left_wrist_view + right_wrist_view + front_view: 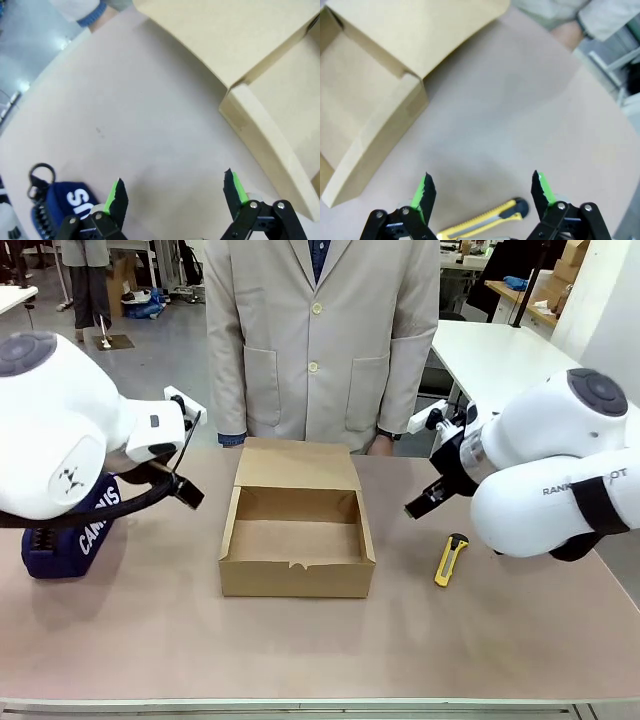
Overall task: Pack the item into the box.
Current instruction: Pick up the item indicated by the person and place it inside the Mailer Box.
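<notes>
The brown cardboard box (296,558) stands open at the table's middle, its flap lid lying back toward the person, its inside bare. The navy pouch (75,530) with white CAMPUS lettering sits at the far left, partly behind my left arm. My left gripper (190,492) hovers open between pouch and box. In the left wrist view the pouch (67,200) lies just outside the left finger of the gripper (176,194), with the box (270,145) at right. My right gripper (422,502) hangs open to the right of the box; the right wrist view shows the gripper (482,192) over bare table beside the box (375,130).
A yellow utility knife (450,559) lies on the table right of the box, below my right gripper, and shows as the knife (482,221) between the fingers' bases. A person in a beige coat (320,340) stands at the far edge behind the box.
</notes>
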Motion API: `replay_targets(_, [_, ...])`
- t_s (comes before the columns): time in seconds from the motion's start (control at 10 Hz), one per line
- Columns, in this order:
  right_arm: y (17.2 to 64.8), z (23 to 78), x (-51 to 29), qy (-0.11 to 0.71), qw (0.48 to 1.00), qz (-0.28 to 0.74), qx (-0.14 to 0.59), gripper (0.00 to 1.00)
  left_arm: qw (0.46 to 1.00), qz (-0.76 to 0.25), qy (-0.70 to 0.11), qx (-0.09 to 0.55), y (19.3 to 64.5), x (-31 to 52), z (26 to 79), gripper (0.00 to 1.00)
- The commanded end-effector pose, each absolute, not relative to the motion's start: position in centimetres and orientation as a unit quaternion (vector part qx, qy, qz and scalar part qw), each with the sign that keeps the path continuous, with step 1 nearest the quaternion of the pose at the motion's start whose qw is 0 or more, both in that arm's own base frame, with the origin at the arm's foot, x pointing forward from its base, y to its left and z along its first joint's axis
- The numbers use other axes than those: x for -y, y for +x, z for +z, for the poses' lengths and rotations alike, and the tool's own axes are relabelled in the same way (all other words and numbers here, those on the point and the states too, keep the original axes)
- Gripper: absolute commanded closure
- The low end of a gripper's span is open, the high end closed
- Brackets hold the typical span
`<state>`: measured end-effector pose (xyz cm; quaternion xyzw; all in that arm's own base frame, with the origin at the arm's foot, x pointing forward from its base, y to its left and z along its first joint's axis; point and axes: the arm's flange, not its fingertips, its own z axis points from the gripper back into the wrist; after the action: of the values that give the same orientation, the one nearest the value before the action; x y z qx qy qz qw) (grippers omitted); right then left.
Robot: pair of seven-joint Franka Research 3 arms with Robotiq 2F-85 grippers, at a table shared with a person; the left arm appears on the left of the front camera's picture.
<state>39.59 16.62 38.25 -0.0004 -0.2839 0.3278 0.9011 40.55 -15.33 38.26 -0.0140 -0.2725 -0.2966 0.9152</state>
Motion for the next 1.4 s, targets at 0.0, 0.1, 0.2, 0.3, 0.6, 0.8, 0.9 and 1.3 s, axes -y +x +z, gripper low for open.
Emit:
replay_targets(0.0, [36.8, 48.6, -17.9, -0.067, 0.874, 0.333, 0.348, 0.0, 0.89, -0.325, -0.031, 0.319, 37.6, 16.1, 49.1, 0.0])
replay_targets(0.1, [32.0, 54.2, -17.8, -0.108, 0.866, 0.326, 0.363, 0.0, 0.858, -0.349, -0.047, 0.375, 32.1, 15.3, 55.1, 0.0])
replay_targets(0.2, [27.7, 56.0, -16.8, -0.125, 0.861, 0.294, 0.397, 0.0, 0.856, -0.326, -0.025, 0.4, 27.4, 13.6, 57.4, 0.0])
replay_targets(0.3, [24.5, 55.7, -15.5, -0.125, 0.856, 0.27, 0.422, 0.0, 0.887, -0.259, 0.0, 0.383, 25.0, 11.9, 56.8, 0.0])
replay_targets(0.6, [31.2, 54.9, -17.2, -0.043, 0.876, 0.321, 0.356, 0.0, 0.864, -0.306, -0.017, 0.4, 28.8, 14.6, 60.5, 0.0])
replay_targets(0.8, [30.7, 56.2, -13.9, 0.135, 0.913, 0.191, 0.333, 0.0, 0.893, -0.325, -0.163, 0.266, 28.7, 11.3, 60.2, 0.0])
replay_targets(0.9, [30.1, 56.8, -10.4, 0.261, 0.918, 0.105, 0.279, 0.0, 0.889, -0.309, -0.238, 0.241, 28.8, 7.5, 60.1, 0.0])
replay_targets(1.3, [23.1, 56.0, 7.1, 0.564, 0.741, -0.158, 0.327, 0.0, 0.786, -0.125, -0.564, 0.22, 26.4, -10.0, 49.4, 0.0])
